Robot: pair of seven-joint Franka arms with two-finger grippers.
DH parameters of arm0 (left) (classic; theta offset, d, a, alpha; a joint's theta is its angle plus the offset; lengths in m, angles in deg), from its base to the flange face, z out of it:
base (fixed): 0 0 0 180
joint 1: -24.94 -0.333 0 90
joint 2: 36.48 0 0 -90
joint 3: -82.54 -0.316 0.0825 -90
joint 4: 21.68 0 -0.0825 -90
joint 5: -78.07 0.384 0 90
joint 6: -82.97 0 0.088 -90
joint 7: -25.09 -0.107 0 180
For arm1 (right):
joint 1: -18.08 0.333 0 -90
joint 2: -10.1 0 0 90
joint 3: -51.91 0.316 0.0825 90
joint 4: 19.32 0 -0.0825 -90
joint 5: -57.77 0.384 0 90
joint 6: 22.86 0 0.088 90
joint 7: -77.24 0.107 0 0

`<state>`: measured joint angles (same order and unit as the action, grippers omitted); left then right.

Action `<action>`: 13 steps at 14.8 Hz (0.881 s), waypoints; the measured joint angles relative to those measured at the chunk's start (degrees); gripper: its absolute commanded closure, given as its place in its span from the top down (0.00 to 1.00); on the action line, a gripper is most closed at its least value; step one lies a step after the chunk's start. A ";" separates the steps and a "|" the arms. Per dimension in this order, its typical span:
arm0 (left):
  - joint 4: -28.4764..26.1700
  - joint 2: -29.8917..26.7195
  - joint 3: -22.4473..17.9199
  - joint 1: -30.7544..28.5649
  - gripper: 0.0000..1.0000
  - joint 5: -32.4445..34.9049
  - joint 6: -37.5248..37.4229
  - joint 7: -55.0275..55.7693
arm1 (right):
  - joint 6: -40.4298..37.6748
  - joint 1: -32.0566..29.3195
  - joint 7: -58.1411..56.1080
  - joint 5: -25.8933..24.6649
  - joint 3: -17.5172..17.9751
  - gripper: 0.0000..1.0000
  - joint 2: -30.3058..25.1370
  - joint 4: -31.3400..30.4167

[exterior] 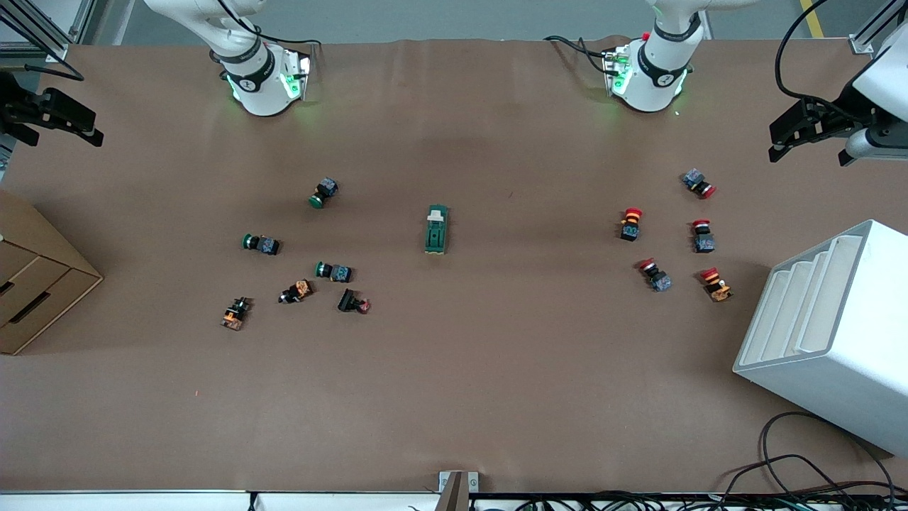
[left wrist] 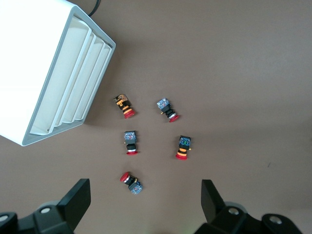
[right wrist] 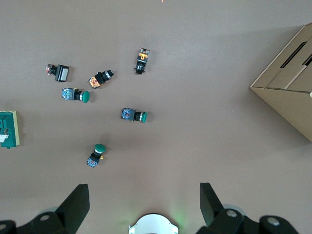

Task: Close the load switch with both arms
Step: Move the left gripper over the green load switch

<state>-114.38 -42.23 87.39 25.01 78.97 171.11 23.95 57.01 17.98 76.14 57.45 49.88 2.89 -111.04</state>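
Load switch (exterior: pixel 436 229) flat on the desk (exterior: pixel 496 355), mid-way between the two ends, untouched. Left gripper (exterior: pixel 805 128) parted wide, up over the left arm's end above red push buttons (left wrist: pixel 128 142). Right gripper (exterior: pixel 53 117) likewise spread, over the right arm's end, near green push buttons (right wrist: pixel 133 115).

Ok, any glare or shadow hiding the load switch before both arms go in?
Front view: the load switch is evenly lit and sharp, with only a faint darker patch on the table above it. Left wrist view: the white rack is washed out. Right wrist view: the switch is cut off at the edge.
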 measured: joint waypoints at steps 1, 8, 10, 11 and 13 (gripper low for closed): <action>0.05 0.22 0.00 0.01 1.00 0.00 0.00 0.00 | 0.00 0.00 -0.04 0.02 0.00 1.00 0.00 0.00; 0.44 3.18 3.72 1.36 1.00 -0.54 3.29 1.04 | 0.02 0.01 -2.55 0.16 0.01 1.00 0.00 0.00; 0.42 6.19 8.95 2.86 1.00 -0.68 6.66 8.20 | 0.05 0.02 -2.74 0.23 0.01 1.00 0.00 0.00; 0.40 7.97 11.94 3.94 1.00 -0.69 8.58 13.47 | 0.06 0.02 -2.77 0.43 0.01 1.00 0.00 0.00; 0.38 11.54 17.24 6.75 1.00 -0.69 12.52 24.67 | 0.12 0.02 -2.80 1.86 -0.03 1.00 0.00 0.05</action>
<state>-114.00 -30.70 104.63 31.76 78.29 183.64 48.62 57.14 17.99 73.34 59.31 49.85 2.89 -111.00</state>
